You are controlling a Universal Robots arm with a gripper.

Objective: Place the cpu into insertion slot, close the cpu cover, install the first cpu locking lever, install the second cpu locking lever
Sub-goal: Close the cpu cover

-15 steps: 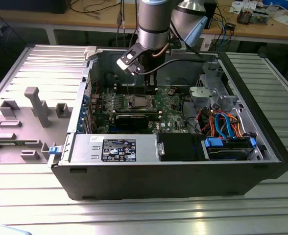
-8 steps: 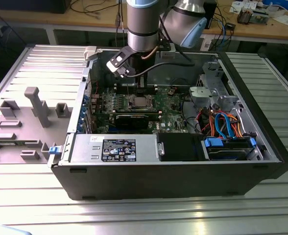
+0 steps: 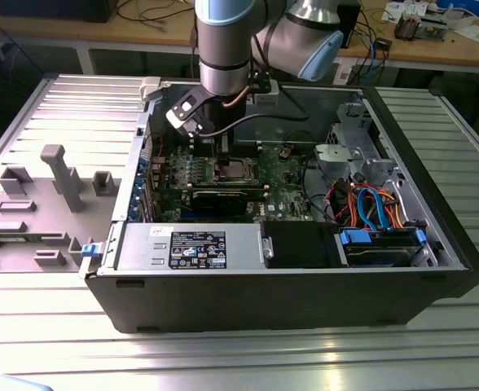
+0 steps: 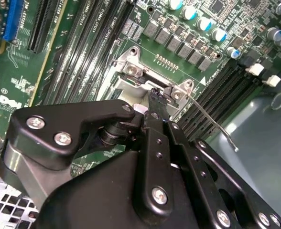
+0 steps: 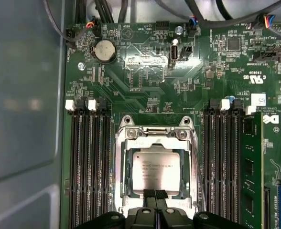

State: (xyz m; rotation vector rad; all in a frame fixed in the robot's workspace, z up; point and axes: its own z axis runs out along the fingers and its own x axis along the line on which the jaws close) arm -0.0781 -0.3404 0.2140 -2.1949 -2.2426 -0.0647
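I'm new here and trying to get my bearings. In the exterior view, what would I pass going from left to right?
Grey post → blue clip on the case corner → cpu on the green board → black box → blue bracket.

Robotics lab or electronics workshop: open computer case [image 3: 288, 297] on ribbed metal table [image 3: 248, 358], grey fixture blocks [image 3: 60, 175] alongside, wooden benches [image 3: 459, 50] strewn with cables [image 3: 154, 16] behind.
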